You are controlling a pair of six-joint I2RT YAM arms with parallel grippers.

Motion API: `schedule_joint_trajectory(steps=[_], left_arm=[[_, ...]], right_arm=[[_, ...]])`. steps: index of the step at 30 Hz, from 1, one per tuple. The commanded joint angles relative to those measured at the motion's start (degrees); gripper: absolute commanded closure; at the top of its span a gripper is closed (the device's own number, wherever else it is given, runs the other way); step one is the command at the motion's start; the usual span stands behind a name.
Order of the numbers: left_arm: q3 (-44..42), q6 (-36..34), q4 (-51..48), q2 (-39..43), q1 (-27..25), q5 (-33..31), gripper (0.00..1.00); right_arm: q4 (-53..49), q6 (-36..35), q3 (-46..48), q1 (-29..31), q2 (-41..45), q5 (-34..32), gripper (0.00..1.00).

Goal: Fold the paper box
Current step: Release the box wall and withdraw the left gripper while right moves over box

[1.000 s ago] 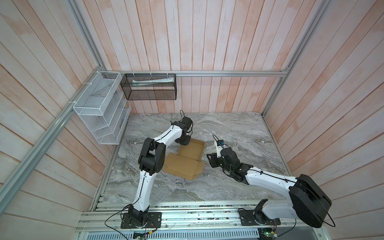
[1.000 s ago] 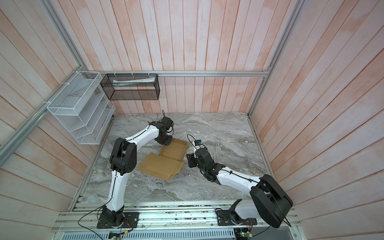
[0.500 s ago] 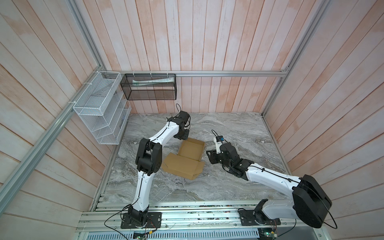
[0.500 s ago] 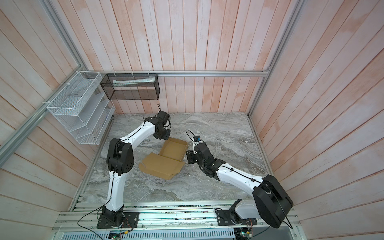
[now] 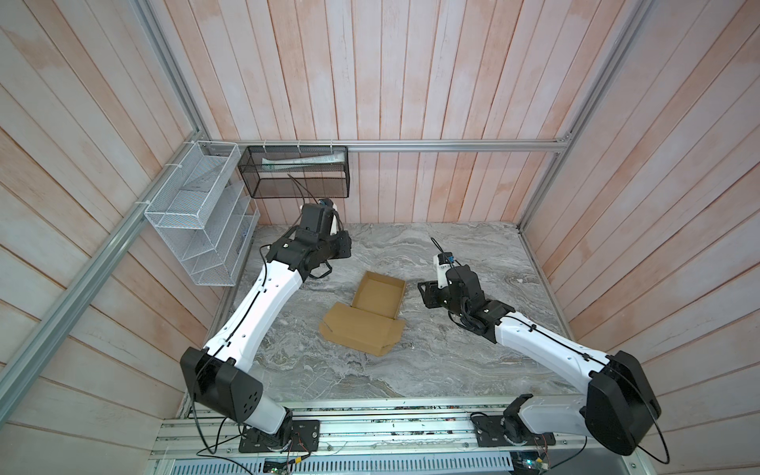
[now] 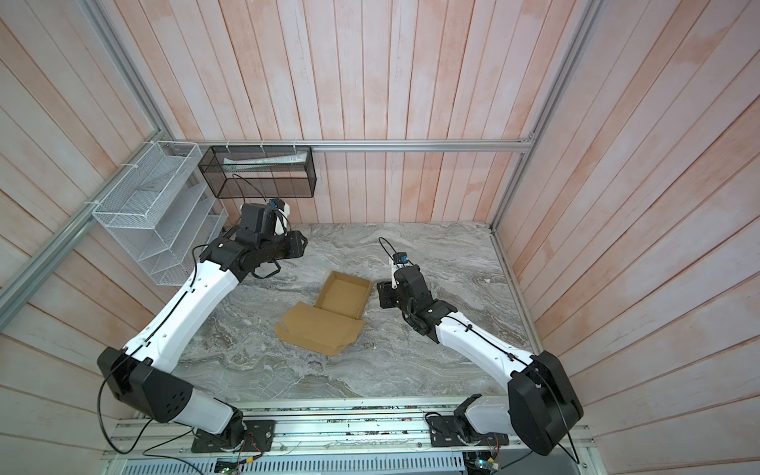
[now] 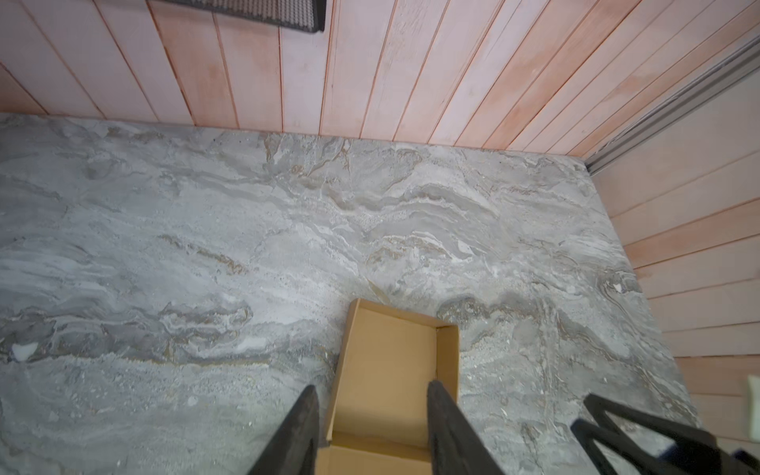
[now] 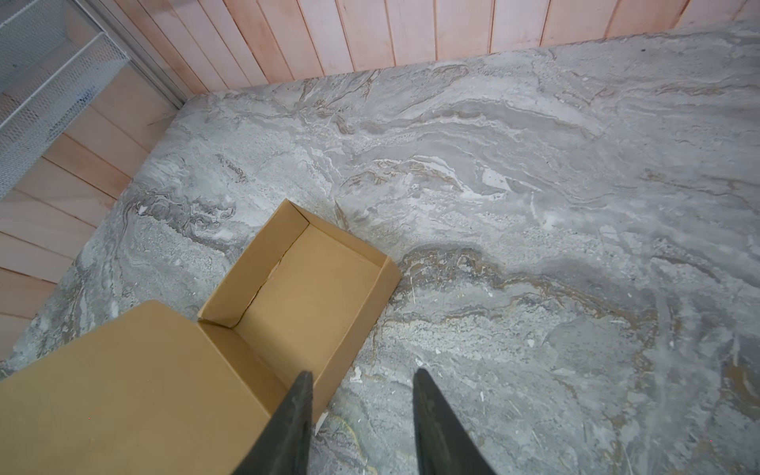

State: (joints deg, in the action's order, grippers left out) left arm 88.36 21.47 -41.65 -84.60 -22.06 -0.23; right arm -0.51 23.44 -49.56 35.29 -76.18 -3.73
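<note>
White arms, black joints

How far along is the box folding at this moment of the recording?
Done: the paper box has its tray walls standing. In hand: nothing; the left gripper and right gripper hang clear of it, jaws apart and empty. Left: the lid lies flat on the table, not yet folded over.

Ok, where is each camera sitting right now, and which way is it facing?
Top views: high over the front rail, looking down toward the back wall; left arm and right arm whole, paper box between them.
Left wrist: raised at back-left, looking down toward the back-right corner; left gripper, open, shows.
Right wrist: right of the box, looking down toward the back-left corner; right gripper, open, shows.
Shared: both wrist views catch the box's open tray.
</note>
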Motion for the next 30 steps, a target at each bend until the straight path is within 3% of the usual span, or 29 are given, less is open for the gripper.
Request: schedule_joint_trajectory(steps=[1,7,17,22,30], left_arm=[[-11.2,6.82,4.31,6.56,-0.61,-0.01,0.55],[-23.94,12.54,1.79,21.11,-1.13,-6.42,0.55],[-25.49,17.42,-16.01,34.59,-1.23,-16.79,0.55],[-28.63,20.42,-18.72,38.15,-1.23,-15.7,0.55],[-39.41,27.84,-15.63,44.5,-1.32,-7.27,0.59]], right_arm=[[-2.91,-1.97,-3.12,-0.39,-2.22,1.34,0.58],[-4.09,-3.55,-6.89,-0.66,-6.71,1.45,0.56],[-6.51,-5.78,-14.71,-0.83,-13.03,6.91,0.56],[-8.25,-6.69,-17.68,-0.79,-15.7,8.97,0.56],[-9.82,-9.2,-19.17,-0.8,-18.88,10.31,0.57]])
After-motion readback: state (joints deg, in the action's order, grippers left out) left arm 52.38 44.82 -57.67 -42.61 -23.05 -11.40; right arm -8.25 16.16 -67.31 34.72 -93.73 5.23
